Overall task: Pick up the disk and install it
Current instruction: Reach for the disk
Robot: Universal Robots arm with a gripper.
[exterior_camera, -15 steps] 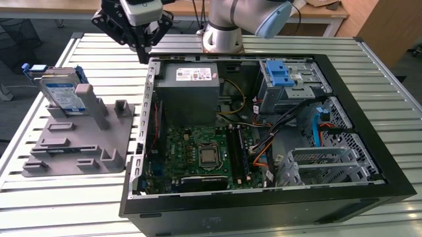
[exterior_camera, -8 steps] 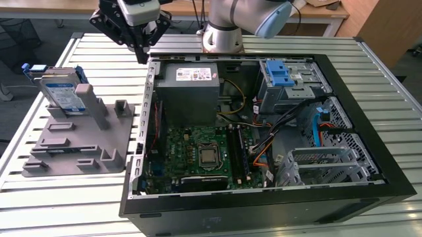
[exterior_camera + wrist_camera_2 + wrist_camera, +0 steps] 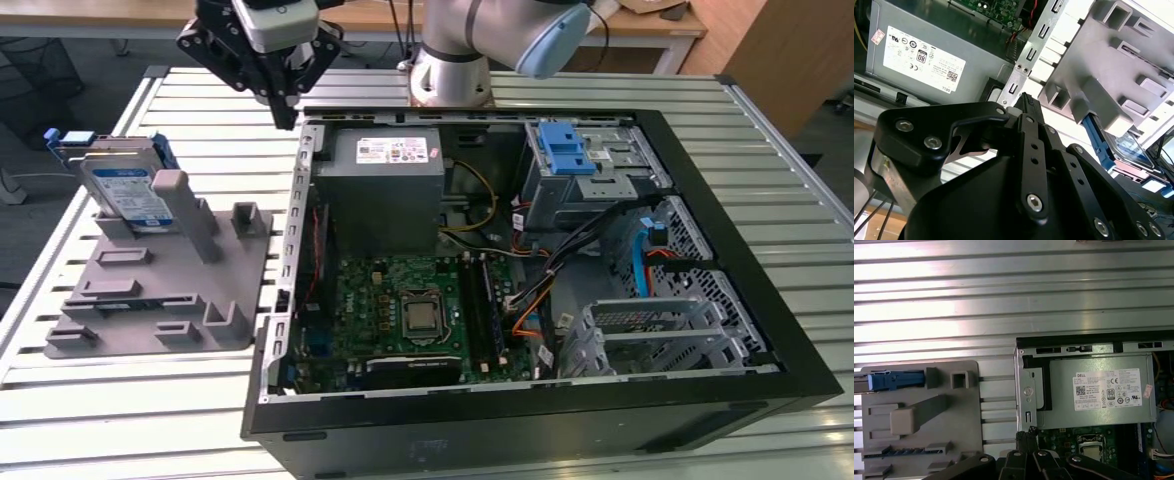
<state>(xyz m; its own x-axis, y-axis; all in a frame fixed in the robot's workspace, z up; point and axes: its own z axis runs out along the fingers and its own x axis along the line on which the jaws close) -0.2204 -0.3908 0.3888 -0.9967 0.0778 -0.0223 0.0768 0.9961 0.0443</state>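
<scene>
**Disk upright in its stand, end effector empty by the case corner**

A slatted metal table (image 3: 147,420) carries everything. On it lies an open black computer case (image 3: 534,432), its inside facing up. It takes up most of the exterior view's right and middle. The arm (image 3: 447,70) rises from the table just behind the case.

Beside the case, on the exterior view's left, sits a grey moulded stand (image 3: 160,300) with slots and posts. It is near the case wall without touching it.

Inside the case, a grey power supply (image 3: 387,185) with a white sticker fills the far corner on the exterior view's left. A green circuit board (image 3: 387,320) lies just in front of it.

The disk (image 3: 127,190) stands tilted in the far end of the stand, its white-and-blue label facing outward and its blue bracket framing it. In the second wrist view it (image 3: 1128,147) shows beyond the stand. In the first wrist view its blue bracket edge (image 3: 896,381) pokes from a slot.

The end effector (image 3: 284,118) hangs over the table between the stand and the case, near the corner by the power supply. It is well apart from the disk. Its black fingers (image 3: 1026,102) are pressed together with nothing between them.
</scene>
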